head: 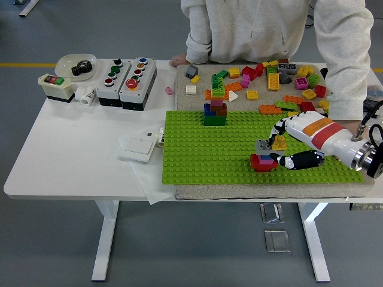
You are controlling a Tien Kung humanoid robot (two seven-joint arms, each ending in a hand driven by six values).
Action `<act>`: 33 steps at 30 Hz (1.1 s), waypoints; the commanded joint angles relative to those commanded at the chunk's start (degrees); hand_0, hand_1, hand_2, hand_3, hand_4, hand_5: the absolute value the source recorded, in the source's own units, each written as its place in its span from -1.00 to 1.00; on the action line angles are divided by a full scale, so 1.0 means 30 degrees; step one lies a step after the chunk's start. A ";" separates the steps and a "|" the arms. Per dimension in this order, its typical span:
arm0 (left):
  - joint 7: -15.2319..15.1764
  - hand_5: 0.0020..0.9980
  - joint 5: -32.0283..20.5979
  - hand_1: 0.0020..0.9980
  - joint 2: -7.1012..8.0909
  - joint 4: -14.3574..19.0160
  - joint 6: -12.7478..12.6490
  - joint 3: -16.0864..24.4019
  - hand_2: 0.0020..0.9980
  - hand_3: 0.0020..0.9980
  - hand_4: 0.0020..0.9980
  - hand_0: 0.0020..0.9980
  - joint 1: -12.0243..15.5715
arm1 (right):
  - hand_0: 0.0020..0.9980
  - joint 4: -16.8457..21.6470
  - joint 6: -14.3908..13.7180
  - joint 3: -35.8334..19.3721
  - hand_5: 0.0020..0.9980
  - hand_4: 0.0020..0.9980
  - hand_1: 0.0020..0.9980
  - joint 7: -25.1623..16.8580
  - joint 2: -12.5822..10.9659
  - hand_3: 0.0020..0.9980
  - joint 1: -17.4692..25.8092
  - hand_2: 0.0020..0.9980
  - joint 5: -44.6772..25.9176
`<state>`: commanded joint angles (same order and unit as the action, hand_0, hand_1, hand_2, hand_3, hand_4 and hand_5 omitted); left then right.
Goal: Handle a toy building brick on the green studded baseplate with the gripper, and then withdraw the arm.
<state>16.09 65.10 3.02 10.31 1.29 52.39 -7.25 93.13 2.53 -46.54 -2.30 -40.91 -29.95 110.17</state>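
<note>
Toy building brick (279,142), yellow, sits on the small red-and-grey brick stack (264,158) at the right part of the green studded baseplate (203,155). Far left on the white table (72,155): switch box (57,87), white bowl (75,63) with a black gear, two button boxes (127,75), then a white pad (139,146). A taller brick tower (215,103) stands at the baseplate's far edge; loose bricks (269,78) lie on the mat behind. Right hand (286,146) reaches in from the right, fingers half open at the yellow brick, thumb low against the stack. A person stands at the far side, one hand (178,60) resting on the table.
</note>
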 joint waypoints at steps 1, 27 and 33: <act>-0.0001 0.22 0.0000 0.47 0.0001 0.0000 0.0002 -0.0005 0.29 0.12 0.18 0.60 0.0001 | 0.26 -0.0019 0.0006 0.0011 -0.18 0.44 0.24 0.0004 -0.0001 0.08 0.0006 0.30 -0.0001; -0.0052 0.22 -0.0335 0.47 -0.0002 0.0000 -0.0022 -0.0247 0.29 0.12 0.18 0.60 -0.0143 | 0.25 -0.0861 0.0170 0.0368 -0.22 0.35 0.21 0.0053 0.0219 0.07 -0.0115 0.28 -0.0002; -0.0074 0.22 -0.0449 0.46 0.0012 0.0000 -0.0029 -0.0329 0.29 0.12 0.18 0.60 -0.0187 | 0.26 -0.1040 0.0189 0.0345 -0.22 0.35 0.22 0.0060 0.0264 0.07 -0.0121 0.28 -0.0010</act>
<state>15.87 63.75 3.06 10.31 1.20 51.41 -7.81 90.02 3.10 -45.51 -2.12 -40.12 -30.31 110.14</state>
